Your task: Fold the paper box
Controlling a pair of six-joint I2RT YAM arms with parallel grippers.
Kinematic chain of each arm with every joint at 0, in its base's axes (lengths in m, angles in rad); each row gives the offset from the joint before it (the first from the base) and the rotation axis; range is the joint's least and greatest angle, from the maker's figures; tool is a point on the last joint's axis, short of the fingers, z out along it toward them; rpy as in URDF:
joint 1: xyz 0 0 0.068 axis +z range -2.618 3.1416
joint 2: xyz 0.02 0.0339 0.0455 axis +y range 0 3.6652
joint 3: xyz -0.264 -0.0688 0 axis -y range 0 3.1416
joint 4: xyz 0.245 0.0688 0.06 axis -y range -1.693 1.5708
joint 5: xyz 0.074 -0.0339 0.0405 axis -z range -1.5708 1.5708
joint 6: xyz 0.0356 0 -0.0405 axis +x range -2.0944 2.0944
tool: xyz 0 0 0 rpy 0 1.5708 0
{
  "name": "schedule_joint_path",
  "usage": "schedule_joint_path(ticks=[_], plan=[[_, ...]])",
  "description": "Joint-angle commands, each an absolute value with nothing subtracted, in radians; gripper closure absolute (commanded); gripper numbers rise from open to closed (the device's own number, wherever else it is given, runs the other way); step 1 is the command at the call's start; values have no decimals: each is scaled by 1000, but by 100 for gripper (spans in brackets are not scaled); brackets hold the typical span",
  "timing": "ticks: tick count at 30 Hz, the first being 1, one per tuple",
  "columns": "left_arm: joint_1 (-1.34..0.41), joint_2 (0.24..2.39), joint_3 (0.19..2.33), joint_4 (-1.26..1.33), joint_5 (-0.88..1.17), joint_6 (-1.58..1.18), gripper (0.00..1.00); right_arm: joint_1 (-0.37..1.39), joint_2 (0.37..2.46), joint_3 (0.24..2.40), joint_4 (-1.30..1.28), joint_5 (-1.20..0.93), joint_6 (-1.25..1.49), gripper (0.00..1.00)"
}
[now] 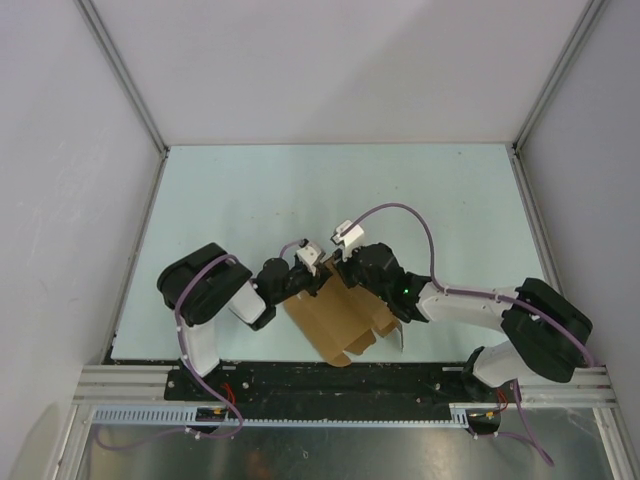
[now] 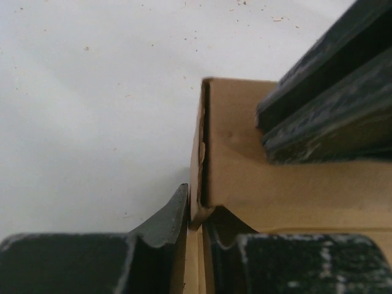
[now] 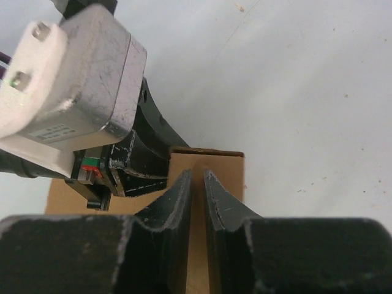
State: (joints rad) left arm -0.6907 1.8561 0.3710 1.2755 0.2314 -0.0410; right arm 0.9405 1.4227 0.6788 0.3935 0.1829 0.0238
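A: Entry one, the task piece. What is it and where is it?
B: Paper box (image 1: pixel 336 322). Plain brown cardboard, partly folded, with cut tabs showing on its near side. Location: on the pale bench (image 1: pixel 300 190), close to the near edge, between the left arm (image 1: pixel 205 292) and the right arm (image 1: pixel 495 312). Whether its underside lies flat cannot be told.
A: Entry two, left jaws?
B: Closed on the paper box. In the left wrist view, a thin upright wall of cardboard runs down between the two dark fingers (image 2: pixel 160 242).
A: Entry three, right jaws?
B: Nearly closed, but not holding the paper box. In the right wrist view, the fingers (image 3: pixel 170 205) are nearly together, with a strip of brown panel seen through the slit between them.
A: How do the two sets stand to each other?
B: Just beside each other at the far upper edge of the box. The grey-and-white block (image 3: pixel 73 92) on the left wrist sits immediately left of the right fingers. Whether they touch cannot be told.
A: Sundries?
B: Purple cable (image 1: pixel 400 210), looping over the right arm. White walls (image 1: pixel 60 150), enclosing the bench on three sides
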Motion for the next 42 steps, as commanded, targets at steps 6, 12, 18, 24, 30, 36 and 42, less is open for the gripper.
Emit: schedule_joint_path(ticks=[6, 12, 18, 24, 30, 36, 42], plan=[[-701, 1881, 420, 1428, 229, -2, 77, 913, 1479, 686, 429, 169, 51, 84], [-703, 1888, 422, 1430, 227, -2, 77, 902, 1493, 681, 431, 164, 57, 84], [-703, 1890, 414, 1427, 222, -2, 78, 894, 1512, 680, 417, 166, 57, 86], [-704, 1872, 387, 1427, 210, -5, 77, 896, 1502, 680, 365, 152, 49, 88], [-703, 1803, 309, 1427, 176, -31, 68, 894, 1462, 680, 342, 158, 34, 87], [-707, 1698, 212, 1424, 163, -152, 65, 890, 1428, 680, 365, 152, 17, 80], [-719, 1542, 140, 1334, 137, -244, 62, 885, 1318, 686, 350, 187, 17, 64]])
